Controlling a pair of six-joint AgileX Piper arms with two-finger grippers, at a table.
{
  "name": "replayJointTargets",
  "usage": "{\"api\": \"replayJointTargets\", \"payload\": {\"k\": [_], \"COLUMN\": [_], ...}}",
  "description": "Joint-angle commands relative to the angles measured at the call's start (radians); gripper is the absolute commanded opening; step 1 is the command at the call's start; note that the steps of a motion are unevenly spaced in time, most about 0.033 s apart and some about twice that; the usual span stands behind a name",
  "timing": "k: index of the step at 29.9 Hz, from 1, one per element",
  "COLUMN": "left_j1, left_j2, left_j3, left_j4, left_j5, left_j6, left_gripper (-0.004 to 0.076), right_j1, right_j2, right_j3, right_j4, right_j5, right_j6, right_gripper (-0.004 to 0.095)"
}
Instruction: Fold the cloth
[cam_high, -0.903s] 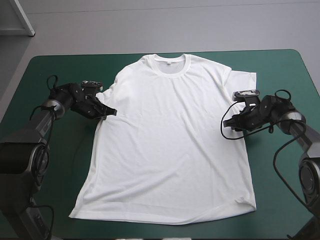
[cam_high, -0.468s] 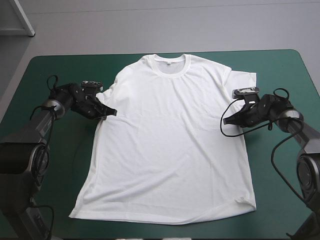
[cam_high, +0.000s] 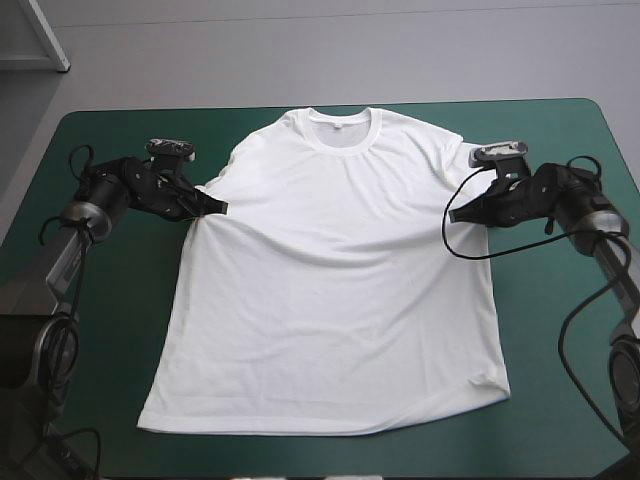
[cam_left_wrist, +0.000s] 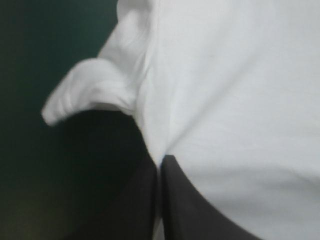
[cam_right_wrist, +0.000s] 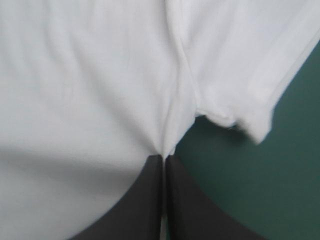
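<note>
The T-shirt (cam_high: 340, 290) is spread out in the middle of the teal-green table (cam_high: 100, 340), collar toward the far edge and hem toward the near one, its sides lifted off the table at the armpits. The left tool (cam_high: 218, 208) is clamped on the shirt at the armpit on its side. Its black fingers (cam_left_wrist: 135, 210) all but meet with white cloth pinched between them, and the sleeve (cam_left_wrist: 95, 92) curls up just beside them. The right tool (cam_high: 453, 218) grips the opposite armpit the same way, with the sleeve there lying beside it. Creases run across the chest between the two grips.
</note>
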Motion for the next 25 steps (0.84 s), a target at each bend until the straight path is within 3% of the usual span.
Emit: {"api": "replayJointTargets", "payload": {"k": [1,11,18,25], "left_j1": [-0.004,0.097,0.177,0.177], "left_j2": [-0.120,-0.359,-0.491,-0.518], "left_j3": [-0.027,-0.068,-0.280,-0.522], "left_j4": [-0.013,-0.021,-0.017,-0.014], "left_j5": [-0.043,-0.037,0.065,0.127], "left_j6": [0.001,-0.034,-0.011,-0.009], "left_gripper": [0.0019,0.0019,0.0019,0.0019], "right_j1": [-0.006,-0.008,-0.008,-0.008], "right_j2": [-0.124,-0.311,-0.458,-0.559], "right_j3": [-0.097,-0.227,-0.294,-0.339], "right_j4": [0.010,-0.029,-0.044,-0.044], "right_j5": [-0.004,0.037,0.037,0.028], "right_j6": [0.000,0.000,0.000,0.000], "right_gripper": [-0.0016,-0.0017,-0.0018,-0.0017]}}
